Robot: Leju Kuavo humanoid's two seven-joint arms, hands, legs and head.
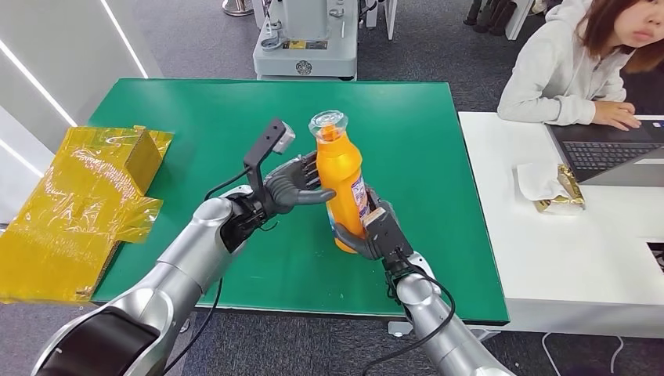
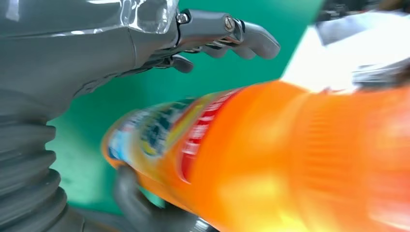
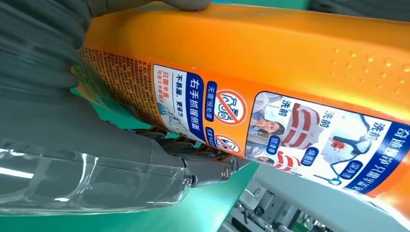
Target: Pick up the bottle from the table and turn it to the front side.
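An orange bottle (image 1: 342,176) with a clear cap and a printed label stands upright just above the green table (image 1: 196,117). My right hand (image 1: 376,231) grips its lower part from the right; up close the label (image 3: 232,108) lies against that hand (image 3: 72,130). From the left, my left hand (image 1: 294,184) reaches the middle of the bottle, one finger touching its side. In the left wrist view the fingers (image 2: 241,34) spread beside the blurred bottle (image 2: 270,159), with a strip of green between them.
A box covered in yellow tape lies over the table's left edge. To the right stands a white table (image 1: 548,258) with a laptop (image 1: 611,149), where a person (image 1: 571,63) sits. A grey machine (image 1: 305,39) stands behind the green table.
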